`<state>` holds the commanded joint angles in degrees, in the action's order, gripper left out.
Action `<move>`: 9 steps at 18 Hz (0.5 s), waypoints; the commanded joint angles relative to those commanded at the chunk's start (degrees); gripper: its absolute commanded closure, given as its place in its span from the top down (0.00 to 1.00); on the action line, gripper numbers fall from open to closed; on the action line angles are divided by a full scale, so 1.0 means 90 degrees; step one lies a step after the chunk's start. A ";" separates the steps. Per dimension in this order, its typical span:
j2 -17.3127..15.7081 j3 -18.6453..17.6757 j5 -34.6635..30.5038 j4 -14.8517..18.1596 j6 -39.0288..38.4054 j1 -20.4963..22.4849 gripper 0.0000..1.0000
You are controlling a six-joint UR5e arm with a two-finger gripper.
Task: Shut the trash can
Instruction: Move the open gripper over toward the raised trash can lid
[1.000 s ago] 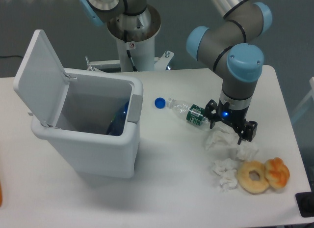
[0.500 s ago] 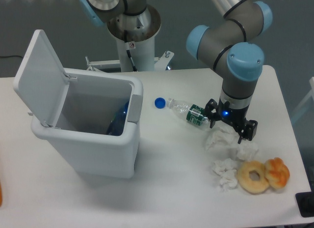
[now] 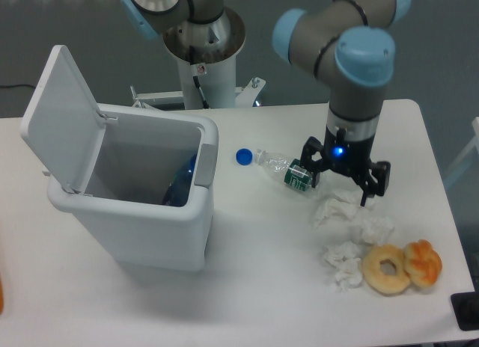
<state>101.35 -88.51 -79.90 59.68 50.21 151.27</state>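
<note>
Camera: bottle (image 3: 284, 169), tissues (image 3: 346, 229), donuts (image 3: 401, 266) nr fingers (image 3: 346, 184)

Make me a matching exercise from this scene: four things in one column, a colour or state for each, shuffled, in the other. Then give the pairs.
Things:
1. trash can
2. bottle cap
3. bottle
4. gripper

States:
A. lying on its side on the table
B. lid standing open
C. open, above crumpled tissue
D. blue, beside the bottle's mouth

Pairs: 1-B, 2-D, 3-A, 4-C
</note>
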 joint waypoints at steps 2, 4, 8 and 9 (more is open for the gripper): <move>-0.0156 0.0126 0.0156 0.0010 -0.0401 -0.0147 1.00; -0.0303 0.0312 0.0400 0.0068 -0.1122 -0.0351 1.00; -0.0742 0.0420 0.0838 0.0087 -0.2169 -0.0723 1.00; -0.0879 0.0401 0.1034 0.0088 -0.2519 -0.0801 1.00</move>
<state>93.44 -84.90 -70.59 60.47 27.54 144.06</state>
